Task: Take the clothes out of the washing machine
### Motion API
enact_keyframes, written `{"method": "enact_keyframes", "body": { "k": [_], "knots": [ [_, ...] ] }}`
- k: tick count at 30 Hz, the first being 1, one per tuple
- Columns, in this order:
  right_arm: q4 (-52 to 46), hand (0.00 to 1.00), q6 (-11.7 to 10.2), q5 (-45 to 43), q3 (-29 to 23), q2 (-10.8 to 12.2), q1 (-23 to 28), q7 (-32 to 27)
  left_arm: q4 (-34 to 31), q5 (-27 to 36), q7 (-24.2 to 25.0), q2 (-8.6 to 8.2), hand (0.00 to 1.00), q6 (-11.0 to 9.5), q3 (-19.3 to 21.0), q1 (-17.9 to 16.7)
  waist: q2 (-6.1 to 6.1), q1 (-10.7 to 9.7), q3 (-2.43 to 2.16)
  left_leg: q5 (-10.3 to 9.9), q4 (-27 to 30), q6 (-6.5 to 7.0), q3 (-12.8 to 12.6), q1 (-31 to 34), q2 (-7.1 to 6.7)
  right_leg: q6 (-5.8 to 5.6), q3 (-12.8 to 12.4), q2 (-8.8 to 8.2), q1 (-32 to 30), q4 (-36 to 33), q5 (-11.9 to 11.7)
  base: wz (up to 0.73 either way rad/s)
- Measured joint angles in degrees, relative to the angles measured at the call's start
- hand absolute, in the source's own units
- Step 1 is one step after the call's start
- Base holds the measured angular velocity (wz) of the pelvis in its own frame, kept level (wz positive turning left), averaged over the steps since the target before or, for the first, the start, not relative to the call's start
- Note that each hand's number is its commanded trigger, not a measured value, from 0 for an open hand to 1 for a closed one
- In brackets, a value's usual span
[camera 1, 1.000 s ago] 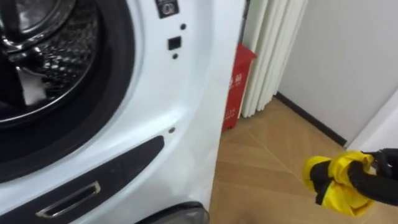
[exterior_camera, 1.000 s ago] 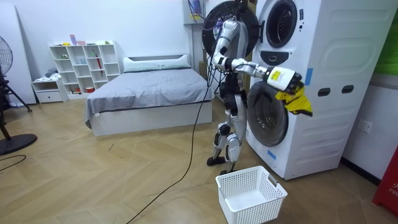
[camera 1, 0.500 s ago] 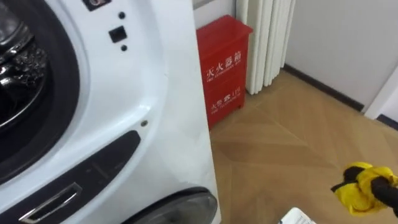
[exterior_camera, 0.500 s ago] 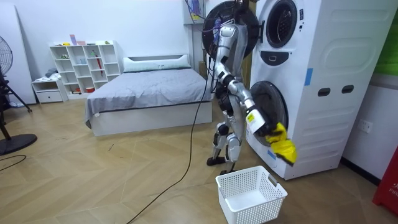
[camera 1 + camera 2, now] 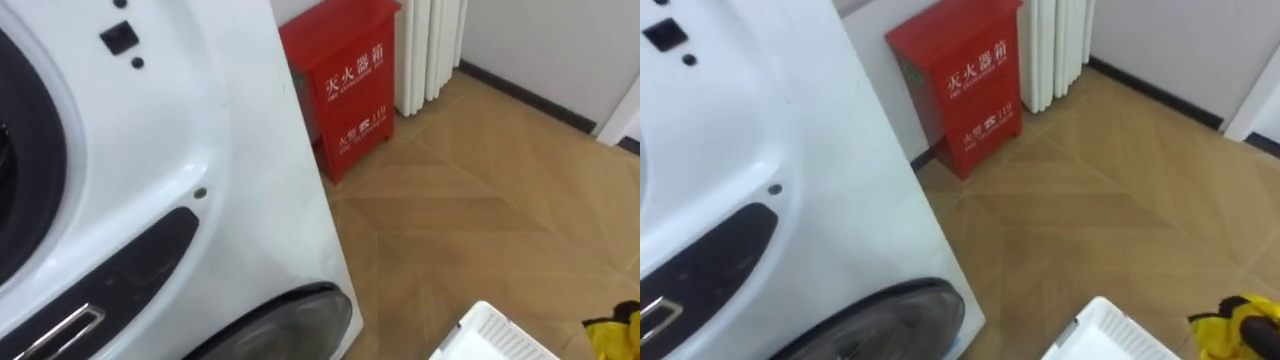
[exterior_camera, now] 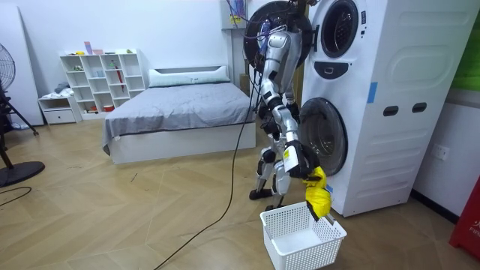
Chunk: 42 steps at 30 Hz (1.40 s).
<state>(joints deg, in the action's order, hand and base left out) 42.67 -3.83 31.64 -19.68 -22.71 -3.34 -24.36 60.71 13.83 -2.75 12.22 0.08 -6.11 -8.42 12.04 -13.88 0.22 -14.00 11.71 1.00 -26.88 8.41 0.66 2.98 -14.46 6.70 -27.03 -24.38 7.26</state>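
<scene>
Room view: I'm watching the robot standing beside the tall white front-loading washing machine, its right arm reaching down.
Right hand: the fingers appear to be curling round the crumpled yellow cloth garment, though the detail is small.
Garment: it's hanging just above the white plastic lattice laundry basket sitting on the floor.
Eye views: I'm seeing a red metal cabinet standing beside the machine.
</scene>
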Motion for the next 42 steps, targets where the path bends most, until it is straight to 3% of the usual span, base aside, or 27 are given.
{"method": "enact_keyframes", "body": {
  "k": [1, 24, 37, 42],
  "knots": [
    [0.9, 0.0, 0.0, 0.3, 0.0, 0.0, 0.0, 0.1, -0.1, 0.3, -0.1, 0.02, 0.0, 0.0, -0.9, 0.0, 0.14, 0.0, 0.05, 0.0, 0.0, 0.0, 0.0, 0.0, -0.24, 0.0, 0.0, -0.15, -0.3, -0.7, 0.4, 0.05],
    [2.3, 0.0, -1.9, 1.8, 0.0, 0.0, 0.3, 1.0, -0.4, 3.0, -0.6, -0.34, 0.0, -0.5, -3.4, -0.2, 0.32, -0.1, 0.02, 0.0, 0.0, 0.01, 0.4, 0.1, -1.5, -0.42, 0.3, -1.33, -1.3, -3.7, 3.0, 0.02],
    [1.4, 0.0, -2.7, 1.5, 0.4, 0.1, 4.2, -0.6, 0.0, 3.7, -0.7, -0.32, 0.0, -0.6, -3.5, -0.3, -0.16, -0.1, -0.15, 0.0, 0.1, 0.0, 0.8, -0.3, -1.68, -0.41, 0.6, -1.64, -1.1, -4.3, 3.5, 0.02],
    [1.0, 0.0, -2.9, 1.4, 0.3, 0.3, 7.6, -1.1, -1.4, 3.5, -0.8, -0.28, 0.0, -1.3, -3.0, -2.6, -0.64, -0.2, -0.26, 0.0, 0.3, 0.0, 1.6, -1.1, -1.42, -0.05, 2.2, -2.21, 0.1, -4.3, 4.1, 0.14]
  ]
}}
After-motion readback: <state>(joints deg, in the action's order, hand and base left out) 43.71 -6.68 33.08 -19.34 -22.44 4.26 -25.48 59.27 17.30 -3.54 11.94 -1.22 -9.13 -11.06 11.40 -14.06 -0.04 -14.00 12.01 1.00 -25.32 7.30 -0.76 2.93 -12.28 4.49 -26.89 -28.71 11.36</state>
